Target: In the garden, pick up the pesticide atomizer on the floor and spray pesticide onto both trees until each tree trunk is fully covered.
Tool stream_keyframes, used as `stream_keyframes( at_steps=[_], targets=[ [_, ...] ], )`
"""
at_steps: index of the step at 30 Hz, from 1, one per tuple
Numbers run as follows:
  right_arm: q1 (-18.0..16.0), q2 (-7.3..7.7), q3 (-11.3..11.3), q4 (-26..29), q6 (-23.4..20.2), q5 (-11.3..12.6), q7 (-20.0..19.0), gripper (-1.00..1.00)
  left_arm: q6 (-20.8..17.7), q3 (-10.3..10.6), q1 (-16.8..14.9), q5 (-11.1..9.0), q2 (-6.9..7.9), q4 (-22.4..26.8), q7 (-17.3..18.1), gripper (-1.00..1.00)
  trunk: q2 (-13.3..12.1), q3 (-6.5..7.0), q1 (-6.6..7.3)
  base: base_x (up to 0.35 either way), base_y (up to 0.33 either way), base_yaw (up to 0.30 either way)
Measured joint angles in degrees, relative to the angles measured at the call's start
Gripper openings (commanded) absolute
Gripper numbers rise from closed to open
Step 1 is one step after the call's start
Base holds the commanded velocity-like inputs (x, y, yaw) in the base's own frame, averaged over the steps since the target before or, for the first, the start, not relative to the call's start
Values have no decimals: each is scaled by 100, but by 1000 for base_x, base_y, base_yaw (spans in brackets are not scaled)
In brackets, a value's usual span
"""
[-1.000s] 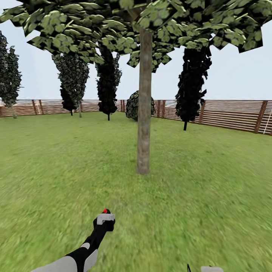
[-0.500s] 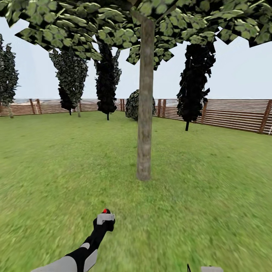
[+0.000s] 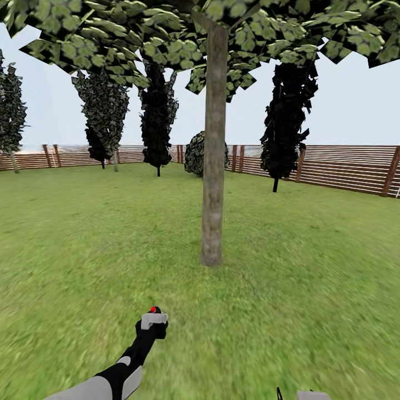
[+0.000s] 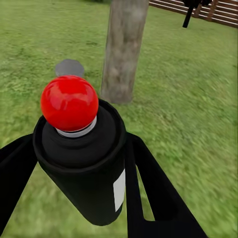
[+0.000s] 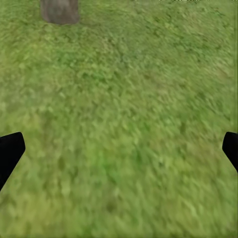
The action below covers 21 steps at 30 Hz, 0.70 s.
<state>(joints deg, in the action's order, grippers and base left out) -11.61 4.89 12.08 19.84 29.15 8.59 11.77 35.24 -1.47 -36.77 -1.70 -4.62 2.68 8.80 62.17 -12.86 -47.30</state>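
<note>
Left gripper (image 4: 74, 198) closed around the spray bottle (image 4: 84, 163), black fingers (image 4: 148, 193) pressed against both sides of its dark body; white label patch on the bottle's side, red knob (image 4: 69, 103) on top; in the head view the bottle (image 3: 154, 321) sits at the end of the outstretched left arm (image 3: 119, 372), held above the lawn (image 3: 311, 289), its red top showing; trunk stands straight ahead of the bottle, apart from it, grey-brown and mottled, base in the grass; leafy canopy (image 3: 111, 39) spreads overhead; wooden slat fence (image 3: 333, 166) runs behind, with dark narrow trees (image 3: 286, 111) along it; right gripper (image 5: 119, 151) open wide, holding nothing, fingertips (image 5: 10, 151) at either edge over bare grass; trunk base (image 5: 59, 11) visible beyond.
</note>
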Motion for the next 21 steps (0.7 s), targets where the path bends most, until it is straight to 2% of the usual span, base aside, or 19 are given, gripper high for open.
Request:
stream_keyframes(
  at_steps=[4, 5, 7, 8, 9, 11, 12, 13, 14, 16, 17, 18, 19, 20, 21],
  targets=[
    [-33, 175, -2, 280, -103, -6, -56, 100, 1, -5, 0, -7, 96, 7, 15, -100, 0, 0, 0, 0, 0, 0],
    [-162, 342, -4, 443, -353, -4, -211, 100, -2, 4, 0, -12, 166, 8, 42, -100, 0, 1, 0, 0, 0, 0],
    [-439, 543, -1, 548, -806, 2, -563, 100, -8, 48, 0, 10, 216, 14, 150, -100, 0, 1, 0, 0, 0, 0],
    [-611, 630, -2, 560, -1070, 16, -822, 100, -15, 61, 0, 18, 234, 27, 241, -100, 0, 1, 0, 0, 0, 0],
    [-971, 760, 13, 493, -1582, 9, -1390, 100, -31, 90, 0, 38, 260, 87, 515, -100, 0, 1, 0, 0, 0, 0],
    [-1401, 851, 8, 335, -1954, 11, -2022, 100, -93, 90, 0, 55, 284, 194, 868, -100, 0, 1, 0, 0, 0, 0],
    [-1783, 907, 4, 149, -2185, 12, -2504, 100, -280, 105, 0, 105, 311, 333, 1224, -100, 0, 1, 0, 0, 0, 0],
    [-1988, 927, 1, 64, -2275, 16, -2707, 100, -449, 93, 0, 135, 327, 411, 1382, -100, 0, 1, 0, 0, 0, 0],
    [-2263, 951, -3, -64, -2396, 20, -2998, 100, -867, 115, 0, 276, 350, 556, 1610, -100, 0, 1, 0, 0, 0, 0],
    [-2482, 964, -4, -145, -2477, 25, -3206, 100, -1330, 118, 0, 509, 365, 697, 1769, -100, 0, 0, 0, 0, 0, 0],
    [-2631, 963, -7, -186, -2527, 33, -3381, 100, -1655, 136, 1, 847, 367, 816, 1875, -100, 0, 1, 0, 0, 0, 0],
    [-2692, 962, -6, -203, -2546, 33, -3493, 100, -1775, 128, 0, 1051, 363, 871, 1911, -100, 0, 0, 0, 0, 0, 0],
    [-2776, 959, -8, -222, -2572, 40, -3783, 100, -1936, 141, 0, 1437, 343, 945, 1993, -100, 0, 0, 0, 0, 0, 0],
    [-2809, 960, -8, -226, -2582, 41, -3984, 100, -2001, 136, 0, 1605, 325, 975, 2052, -100, 0, 0, 0, 0, 0, 0],
    [-2855, 963, -9, -218, -2598, 47, -4481, 100, -2073, 145, 0, 1873, 283, 1013, 2205, -100, 0, 0, 0, 0, 0, 0]
  ],
)
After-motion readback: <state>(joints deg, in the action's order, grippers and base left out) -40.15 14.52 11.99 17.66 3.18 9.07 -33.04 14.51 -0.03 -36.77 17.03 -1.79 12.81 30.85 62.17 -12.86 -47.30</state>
